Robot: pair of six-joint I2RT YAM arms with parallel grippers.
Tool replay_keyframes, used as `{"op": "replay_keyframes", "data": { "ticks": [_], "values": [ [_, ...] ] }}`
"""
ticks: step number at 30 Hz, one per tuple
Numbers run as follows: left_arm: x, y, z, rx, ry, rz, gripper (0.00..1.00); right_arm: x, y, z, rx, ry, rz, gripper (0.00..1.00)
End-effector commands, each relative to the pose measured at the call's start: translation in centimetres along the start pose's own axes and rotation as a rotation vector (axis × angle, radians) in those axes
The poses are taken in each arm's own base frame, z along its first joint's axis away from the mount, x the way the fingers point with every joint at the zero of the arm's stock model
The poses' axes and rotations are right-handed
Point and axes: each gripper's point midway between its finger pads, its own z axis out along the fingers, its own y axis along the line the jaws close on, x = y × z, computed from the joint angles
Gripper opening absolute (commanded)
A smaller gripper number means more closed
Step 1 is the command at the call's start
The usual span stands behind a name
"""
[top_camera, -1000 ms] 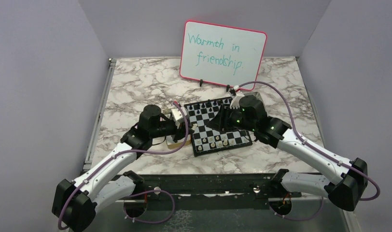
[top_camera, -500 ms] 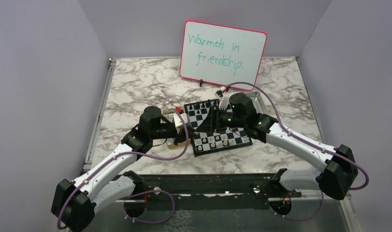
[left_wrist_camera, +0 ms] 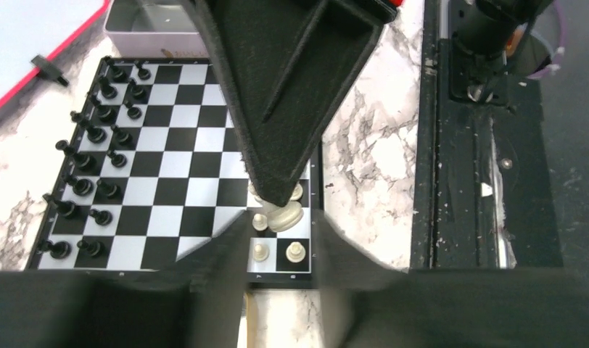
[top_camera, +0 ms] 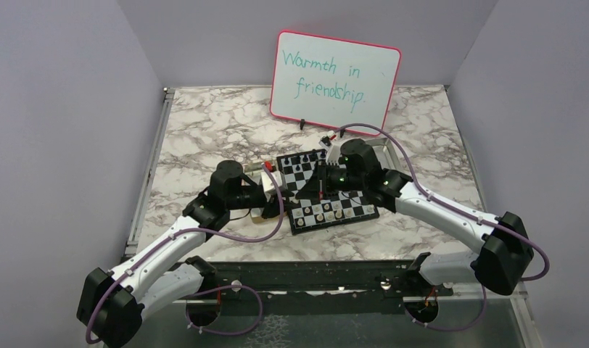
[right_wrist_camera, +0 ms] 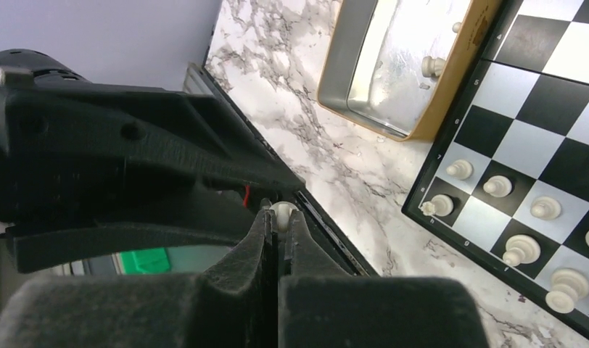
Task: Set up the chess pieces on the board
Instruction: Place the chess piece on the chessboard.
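chess pieces (left_wrist_camera: 96, 134) line the board (left_wrist_camera: 175, 145): black ones in two rows on one side, cream ones on the other. left gripper (top_camera: 270, 197) hangs just left of the board by the metal tray (right_wrist_camera: 342, 72), which holds two loose cream pieces (right_wrist_camera: 431, 67); its fingers (left_wrist_camera: 204, 290) are apart, holding nothing. right gripper (right_wrist_camera: 279, 217) is low over the cream rows, pinched tight on one cream piece (right_wrist_camera: 281, 209).
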Motion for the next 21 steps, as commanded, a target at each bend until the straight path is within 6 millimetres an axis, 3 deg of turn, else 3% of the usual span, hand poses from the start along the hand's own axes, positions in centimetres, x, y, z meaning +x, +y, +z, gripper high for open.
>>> {"op": "replay_keyframes", "data": {
  "ticks": [1, 3, 7, 8, 9, 10, 14, 21],
  "values": [
    [-0.2, 1.6, 0.1, -0.090, 0.018, -0.048, 0.54, -0.8, -0.2, -0.3, 0.011, -0.045, -0.043, 0.01],
    [0.3, 2.0, 0.1, -0.110, 0.058, -0.086, 0.66, -1.0, -1.5, -0.8, 0.076, -0.082, -0.045, 0.01],
    [0.6, 2.5, 0.1, -0.127, 0.098, -0.117, 0.73, -1.7, -3.4, -2.4, 0.188, -0.168, -0.091, 0.01],
    [0.7, 2.6, 0.1, -0.133, 0.104, -0.120, 0.78, -1.9, -4.0, -2.9, 0.220, -0.189, -0.105, 0.01],
    [0.6, 2.7, 0.1, -0.140, 0.105, -0.121, 0.96, -2.3, -4.6, -3.6, 0.265, -0.222, -0.118, 0.01],
    [0.7, 2.8, 0.1, -0.145, 0.108, -0.123, 0.99, -2.5, -5.2, -4.3, 0.305, -0.244, -0.127, 0.01],
    [0.8, 3.5, 0.0, -0.188, 0.113, -0.143, 0.99, -2.9, -8.0, -7.5, 0.484, -0.316, -0.155, 0.01],
    [2.6, 6.4, 0.4, -0.373, 0.187, -0.411, 0.99, -0.7, -12.7, -11.0, 0.734, -0.305, -0.121, 0.01]
  ]
}}
